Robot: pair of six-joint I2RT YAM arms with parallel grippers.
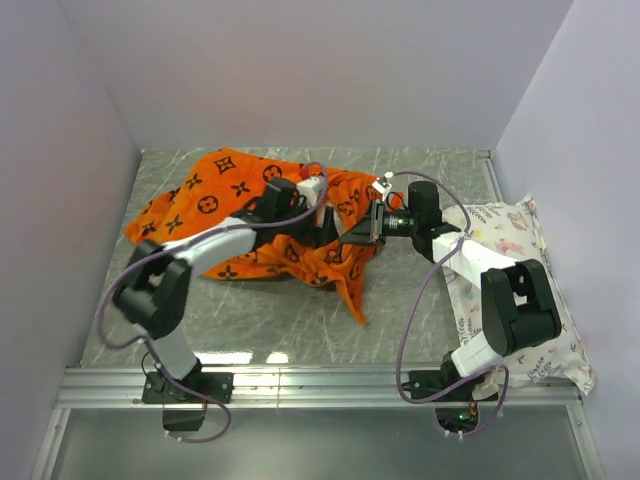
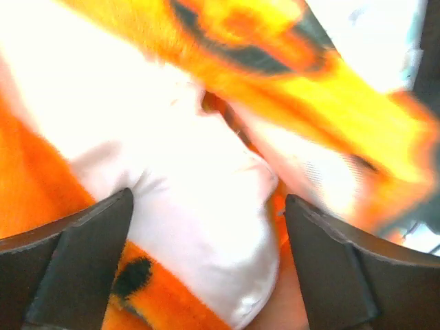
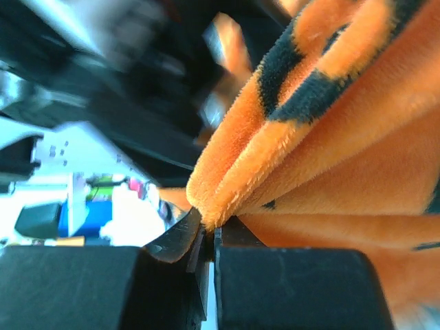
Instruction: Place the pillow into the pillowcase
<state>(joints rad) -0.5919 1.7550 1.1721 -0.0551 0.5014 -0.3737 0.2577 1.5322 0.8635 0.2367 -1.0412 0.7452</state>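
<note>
Orange fleece with black marks, the pillowcase (image 1: pixel 215 205) lies bunched on the grey tabletop (image 1: pixel 290 320), left of centre. The right pincer (image 3: pixel 206 237) is clamped tight on a fold of its edge. The left pincer (image 2: pixel 206 227) stands wide at the fabric's opening, with the white pillow (image 2: pixel 185 172) bulging between its fingers and orange cloth around it. A printed pillow (image 1: pixel 500 235) lies at the far right, beneath the right arm.

In the left wrist view the pillow (image 2: pixel 172 137) is washed out by glare, and the marks of the pillowcase (image 2: pixel 275 41) are smeared. From above, the pillow is covered by the pillowcase, and the fingertips of the left gripper (image 1: pixel 328 230) are lost in its folds. The background of the right wrist view is blurred.
</note>
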